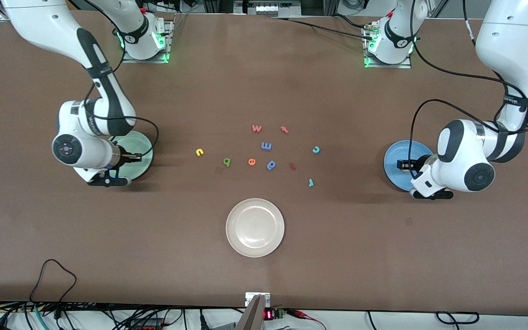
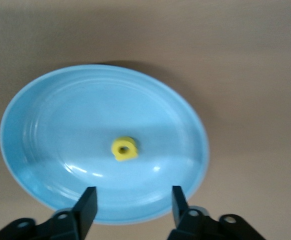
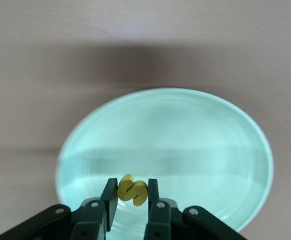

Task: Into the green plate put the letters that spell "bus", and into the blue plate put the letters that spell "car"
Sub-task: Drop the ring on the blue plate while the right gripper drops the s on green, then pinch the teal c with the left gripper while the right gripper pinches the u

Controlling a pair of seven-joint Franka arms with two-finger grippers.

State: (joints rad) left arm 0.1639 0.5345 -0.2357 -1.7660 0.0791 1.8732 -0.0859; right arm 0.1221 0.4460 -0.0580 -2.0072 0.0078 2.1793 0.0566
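Observation:
My right gripper (image 3: 132, 185) hangs low over the pale green plate (image 3: 195, 135), shut on the yellow "s" (image 3: 133, 190), which lies flat between its fingers. In the front view that gripper (image 1: 134, 158) covers part of the green plate (image 1: 144, 149). My left gripper (image 2: 133, 199) is open over the blue plate (image 2: 60, 125), and the yellow "a" (image 2: 124, 149) lies free in the plate's middle. On the table between the plates lie the yellow "u" (image 1: 199, 152), green "b" (image 1: 227, 162), teal "c" (image 1: 316, 149) and teal "r" (image 1: 310, 182).
Other letters sit among them: a red "w" (image 1: 256, 128), red "t" (image 1: 284, 129), blue "m" (image 1: 266, 146), orange "e" (image 1: 251, 161) and blue "p" (image 1: 271, 164). A cream-white plate (image 1: 255, 227) stands nearer the front camera than the letters.

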